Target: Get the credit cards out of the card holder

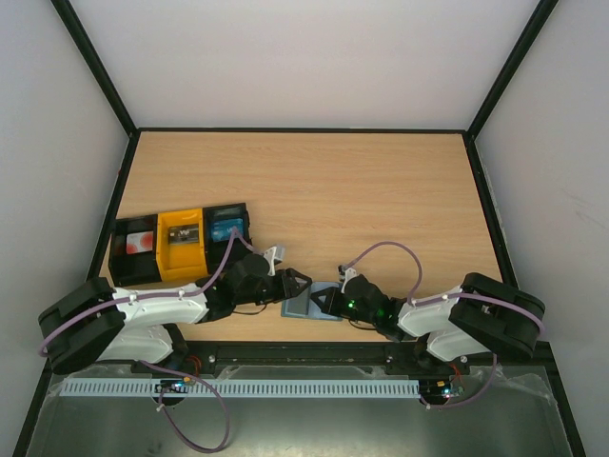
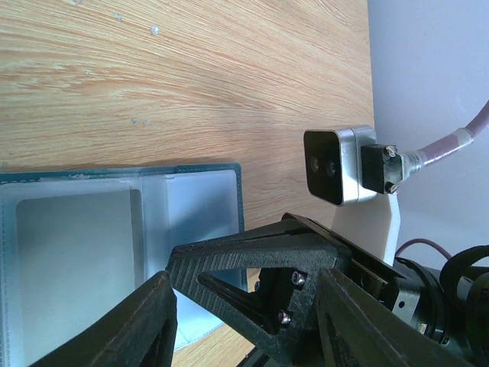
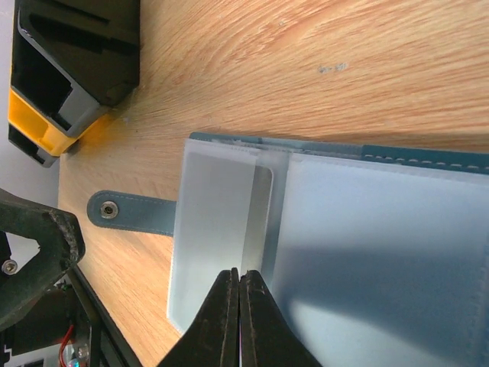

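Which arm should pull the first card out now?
Probably right. The right gripper is shut with its tips on the pale panel inside the card holder; the left gripper is open at its edge.

- The tabletop (image 1: 333, 181) is showing pale, honey-toned wood grain.
- The card holder (image 3: 367, 252) is showing a teal-blue border with paler stitching around blue-grey inner panels.
- Its tab (image 3: 134, 212) is showing teal with a silvery stud.
- The black tray (image 1: 134, 249), yellow tray (image 1: 182, 245) and second black tray (image 1: 229, 228) are sitting alongside; something blue is lying in the last.
- The left hand (image 1: 297, 286) and right hand (image 1: 330, 303) are showing black.
- The cables (image 1: 390, 246) are showing mauve.
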`<state>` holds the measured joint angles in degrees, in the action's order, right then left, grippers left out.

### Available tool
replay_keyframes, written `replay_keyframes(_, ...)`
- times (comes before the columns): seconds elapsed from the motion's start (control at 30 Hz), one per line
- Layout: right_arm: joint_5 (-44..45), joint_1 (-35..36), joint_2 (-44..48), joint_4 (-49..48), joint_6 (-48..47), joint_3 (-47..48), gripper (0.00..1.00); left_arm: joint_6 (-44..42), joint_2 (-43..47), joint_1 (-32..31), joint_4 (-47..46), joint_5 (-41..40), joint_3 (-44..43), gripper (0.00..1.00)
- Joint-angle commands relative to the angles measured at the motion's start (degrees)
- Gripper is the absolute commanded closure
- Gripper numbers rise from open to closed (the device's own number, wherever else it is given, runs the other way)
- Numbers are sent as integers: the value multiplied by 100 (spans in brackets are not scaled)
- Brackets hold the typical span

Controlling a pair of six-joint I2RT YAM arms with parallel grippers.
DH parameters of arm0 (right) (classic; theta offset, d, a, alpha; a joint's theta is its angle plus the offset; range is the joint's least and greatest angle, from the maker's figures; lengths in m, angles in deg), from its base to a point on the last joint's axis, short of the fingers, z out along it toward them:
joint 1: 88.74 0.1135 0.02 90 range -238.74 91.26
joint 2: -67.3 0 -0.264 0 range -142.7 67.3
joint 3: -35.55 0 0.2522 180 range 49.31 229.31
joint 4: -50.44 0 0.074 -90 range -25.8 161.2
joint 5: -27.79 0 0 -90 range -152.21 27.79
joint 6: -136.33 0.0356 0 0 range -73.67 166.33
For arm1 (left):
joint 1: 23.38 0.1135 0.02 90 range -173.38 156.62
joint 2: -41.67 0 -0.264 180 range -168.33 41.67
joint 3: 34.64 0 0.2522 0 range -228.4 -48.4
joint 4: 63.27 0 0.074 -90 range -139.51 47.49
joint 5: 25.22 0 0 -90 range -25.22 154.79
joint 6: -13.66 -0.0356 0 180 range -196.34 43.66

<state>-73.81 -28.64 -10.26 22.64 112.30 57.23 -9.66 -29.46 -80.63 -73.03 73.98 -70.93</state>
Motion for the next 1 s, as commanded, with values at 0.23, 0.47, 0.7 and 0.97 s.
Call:
replay_keyframes(0.23,110,42,95,196,-111,11,98,-205,73,-25,653,-435,-40,37)
replay_keyframes(0.47,51,46,-84,540,-145,298,93,-222,109,190,466,-316,199,26)
replay_keyframes(0.7,48,51,-458,817,-208,457,89,-199,27,247,217,-205,317,21)
replay_keyframes(0.97,371,52,-734,1453,-246,517,95,-87,53,302,117,-79,408,14)
